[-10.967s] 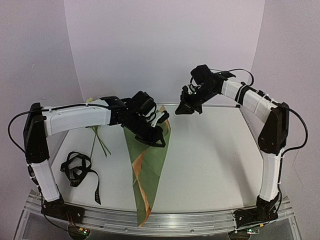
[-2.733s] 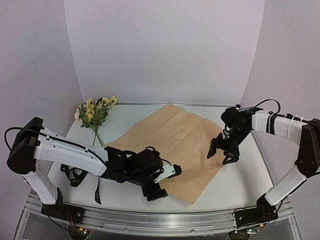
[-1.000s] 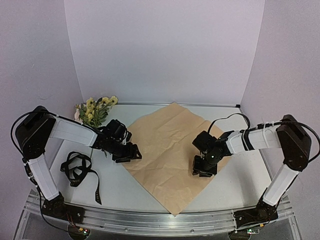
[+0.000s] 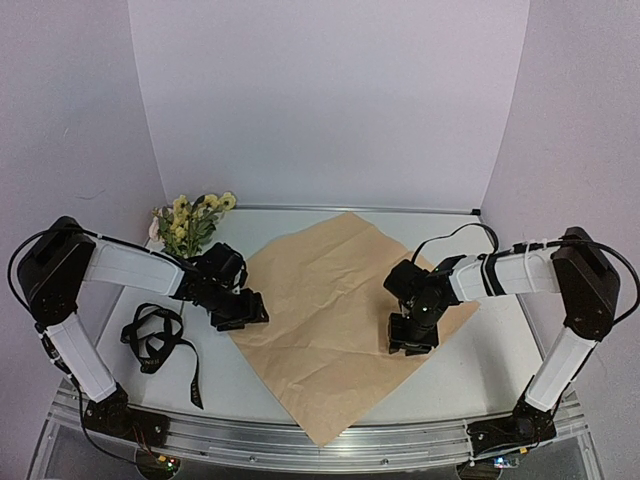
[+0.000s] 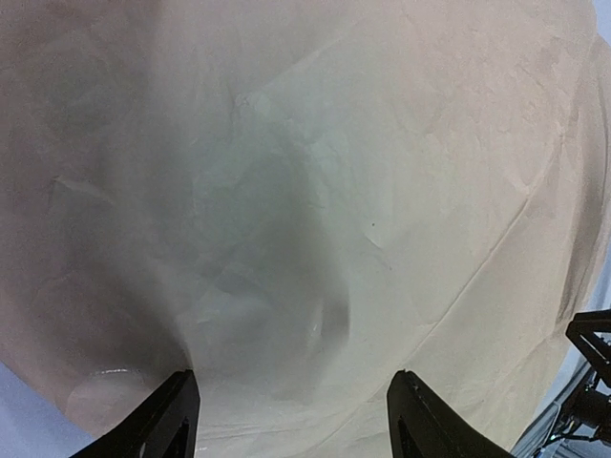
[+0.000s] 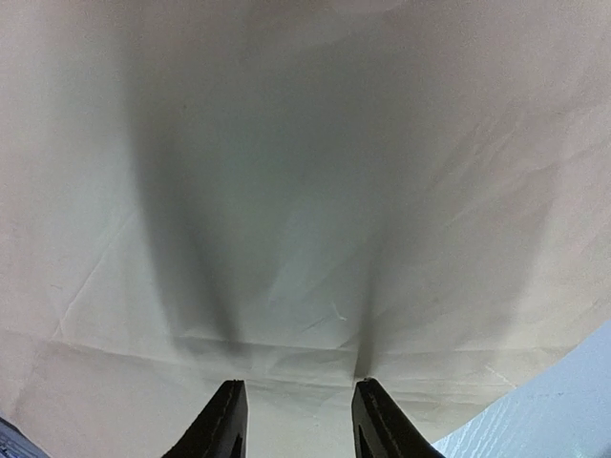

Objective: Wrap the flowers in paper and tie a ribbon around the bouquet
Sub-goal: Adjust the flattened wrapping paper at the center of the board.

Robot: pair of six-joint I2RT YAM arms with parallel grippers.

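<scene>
Tan-orange face up, the paper (image 4: 330, 290) lies spread on the table (image 4: 480, 365), set cornerwise like a diamond. One corner aims at the back wall and the opposite one reaches the near edge. Its longest line runs far to near, tipping a little to the left at the near end.

The left gripper (image 4: 240, 312) is down at the sheet's left corner. Its jaws stand wide apart, tips on the paper, nothing pinched between them. The right gripper (image 4: 410, 338) is planted on the right half, jaws parted more narrowly, and the wrist view shows creases running into its fingertips (image 6: 225, 420). It looks to be pressing rather than clamping, so I'd call it open too.

On handling, the sheet looks thin, light and floppy. It creases readily and will likely slide on the smooth tabletop if pushed. Corners and edges are the places to take hold, since the middle offers nothing to pinch (unless a fold is raised first).

The flowers (image 4: 190, 222) wait at the far left, just off the paper, blooms toward the back wall, thin stems running nearward behind the left arm. They look delicate, so hold them by the stems. The ribbon (image 4: 150, 335) sits in a loose black tangle near the left arm's base, limp and apt to snag.
</scene>
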